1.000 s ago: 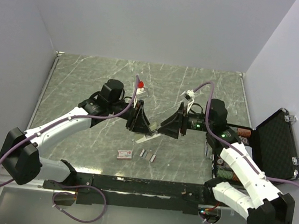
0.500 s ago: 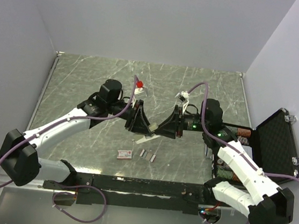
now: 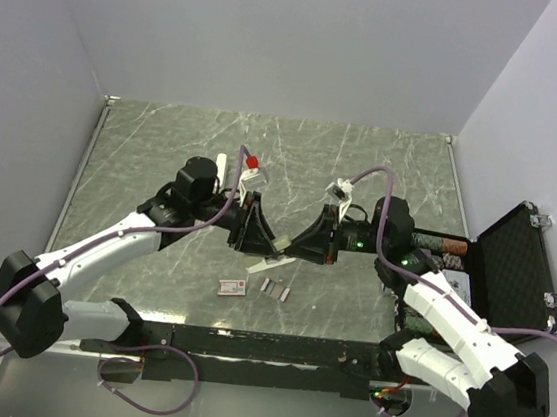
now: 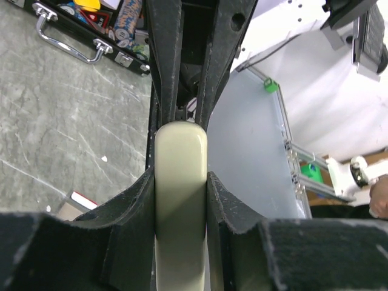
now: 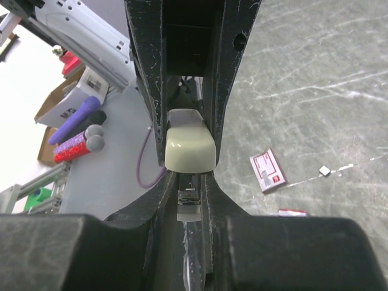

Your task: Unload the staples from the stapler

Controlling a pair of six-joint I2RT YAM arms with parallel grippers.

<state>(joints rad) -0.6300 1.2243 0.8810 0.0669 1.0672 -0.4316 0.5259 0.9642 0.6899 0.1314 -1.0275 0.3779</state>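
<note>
Where left gripper (image 3: 256, 232) faces right gripper (image 3: 307, 243), one stapler (image 3: 279, 247) hangs clamped.

From here I see my right gripper (image 5: 188, 193) with its 2 black fingers running up either side of the stapler (image 5: 191, 148), close against its metal underside; I can't tell whether they touch it. The left gripper (image 5: 188, 130) pinches the cream top from the far end. On the marble table (image 5: 315, 91), 1 red-and-white box (image 5: 267, 171) lies off to the right.
</note>
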